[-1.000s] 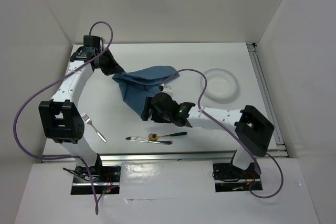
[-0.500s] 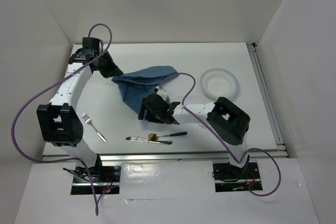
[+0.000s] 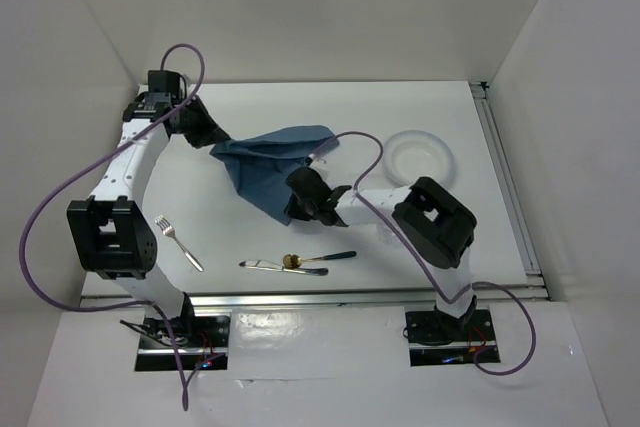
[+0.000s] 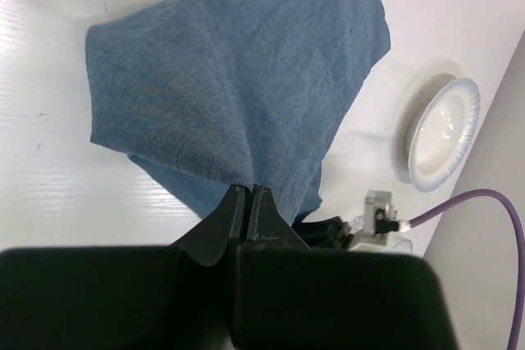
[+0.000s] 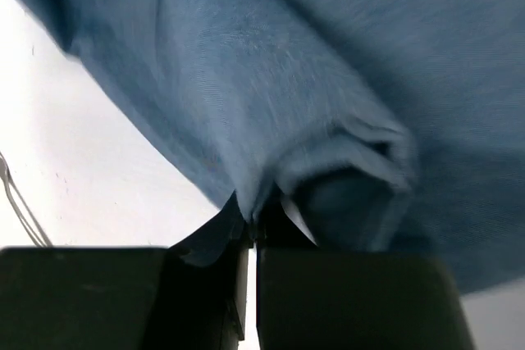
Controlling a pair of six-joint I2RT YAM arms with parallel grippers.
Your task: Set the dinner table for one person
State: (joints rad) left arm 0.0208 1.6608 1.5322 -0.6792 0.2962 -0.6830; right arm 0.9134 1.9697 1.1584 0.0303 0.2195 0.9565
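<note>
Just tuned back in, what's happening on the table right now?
Both arms are working the blue placemat, which lies crumpled on the dinner table, not yet spread flat. The left tool is shut on its far left corner; the right tool is shut on a fold at its near edge. The plate sits to the right, and the fork, knife and spoon lie untouched near the front edge.

- Blue placemat (image 4: 238,79): soft woven cloth, matt, with a fine, slightly rough weave and loose folds.
- Dinner table (image 3: 260,107): smooth, matt white surface.
- Plate (image 4: 443,129): glossy white, glazed-looking, with a pale blue rim.
- Fork (image 3: 178,243): thin, shiny silver metal.
- Left gripper (image 4: 248,196) and right gripper (image 5: 253,227): black, matt, plastic-looking fingers.
- Cable (image 4: 467,195): smooth purple sheath with a slight sheen.
</note>
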